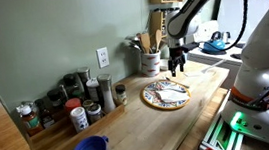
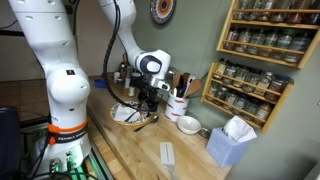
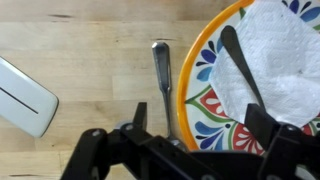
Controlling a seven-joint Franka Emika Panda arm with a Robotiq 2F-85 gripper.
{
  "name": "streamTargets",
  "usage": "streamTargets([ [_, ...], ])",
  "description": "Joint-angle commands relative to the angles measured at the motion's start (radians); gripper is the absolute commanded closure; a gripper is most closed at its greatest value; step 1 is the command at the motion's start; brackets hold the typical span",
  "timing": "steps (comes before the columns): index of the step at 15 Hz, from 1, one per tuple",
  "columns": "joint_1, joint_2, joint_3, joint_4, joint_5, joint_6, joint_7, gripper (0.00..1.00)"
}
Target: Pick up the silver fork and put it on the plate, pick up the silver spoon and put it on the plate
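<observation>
silver spoon (image 3: pixel 160 75), as i judge it, lies on the wooden counter (image 3: pixel 80 40) just beside the plate (image 3: pixel 192 62) rim, long axis running away from the gripper (image 3: pixel 200 115), between its spread, empty fingers (image 3: pixel 140 112); working end partly visible.

pale wooden surface (image 3: pixel 90 40): matt, grained | slim silver utensil (image 3: pixel 162 75): polished metal, glossy | round blue-white-yellow plate (image 3: pixel 200 78): glazed, shiny | white napkin (image 3: pixel 285 50): textured paper
</observation>
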Motion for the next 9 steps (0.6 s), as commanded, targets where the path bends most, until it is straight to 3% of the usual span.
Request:
streamTargets([
  [1,-0.026,0.04,-0.024,0.001,-0.049,0.023,0.026,0.0],
  [9,-0.055,0.182,-0.056,0.0,-0.141,0.195,0.024,0.0],
])
